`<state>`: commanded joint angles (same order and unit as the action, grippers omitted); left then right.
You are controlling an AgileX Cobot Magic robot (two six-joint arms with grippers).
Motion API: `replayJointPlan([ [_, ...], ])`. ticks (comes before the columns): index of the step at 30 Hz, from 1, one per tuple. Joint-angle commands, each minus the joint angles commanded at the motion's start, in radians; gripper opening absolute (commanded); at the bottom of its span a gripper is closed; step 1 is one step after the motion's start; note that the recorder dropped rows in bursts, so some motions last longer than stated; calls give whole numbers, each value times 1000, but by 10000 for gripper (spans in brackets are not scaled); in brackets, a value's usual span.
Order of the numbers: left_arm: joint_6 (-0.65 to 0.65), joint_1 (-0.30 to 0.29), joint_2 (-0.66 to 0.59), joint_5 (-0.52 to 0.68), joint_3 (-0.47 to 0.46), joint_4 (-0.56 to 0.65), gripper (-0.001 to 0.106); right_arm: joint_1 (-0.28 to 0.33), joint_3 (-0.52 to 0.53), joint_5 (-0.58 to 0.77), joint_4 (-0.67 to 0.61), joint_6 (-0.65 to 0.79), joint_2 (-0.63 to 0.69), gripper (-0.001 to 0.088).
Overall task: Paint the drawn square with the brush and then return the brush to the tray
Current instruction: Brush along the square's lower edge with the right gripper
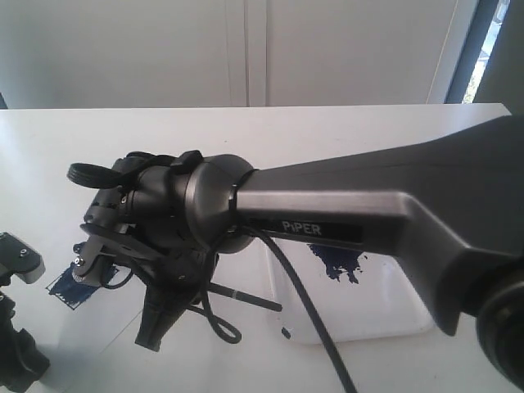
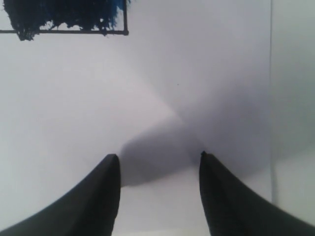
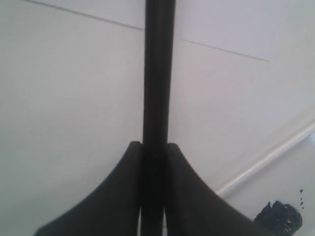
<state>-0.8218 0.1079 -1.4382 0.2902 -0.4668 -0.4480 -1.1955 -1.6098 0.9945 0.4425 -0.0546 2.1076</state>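
Pinching the brush (image 3: 158, 73) by its black handle with the right end effector (image 3: 154, 147), just beside the tray (image 3: 266, 160) rim and near its dark paint blot (image 3: 278, 219). Holding the left end effector (image 2: 157, 160) spread and empty over the white paper sheet (image 2: 147, 88), near the drawn square (image 2: 64, 17), smeared dark blue inside. Hiding the brush tip behind the right arm (image 1: 368, 205) in the exterior view.
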Motion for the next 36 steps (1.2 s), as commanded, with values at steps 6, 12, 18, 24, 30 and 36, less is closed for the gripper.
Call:
replayJointPlan([
  [6,0,0,0,0,0,0,536,0,-6,38,34,0,27,0],
  [12,0,0,0,0,0,0,536,0,-12,48,51,0,36,0],
  [18,0,0,0,-2,0,0,536,0,-12,44,60,0,38,0],
  [24,0,0,0,-2,0,0,536,-2,-36,47,61,2,56,0],
  [30,0,0,0,-2,0,0,536,-2,-57,62,59,6,67,0],
  [36,7,0,0,-2,0,0,536,-2,-57,89,57,11,67,0],
])
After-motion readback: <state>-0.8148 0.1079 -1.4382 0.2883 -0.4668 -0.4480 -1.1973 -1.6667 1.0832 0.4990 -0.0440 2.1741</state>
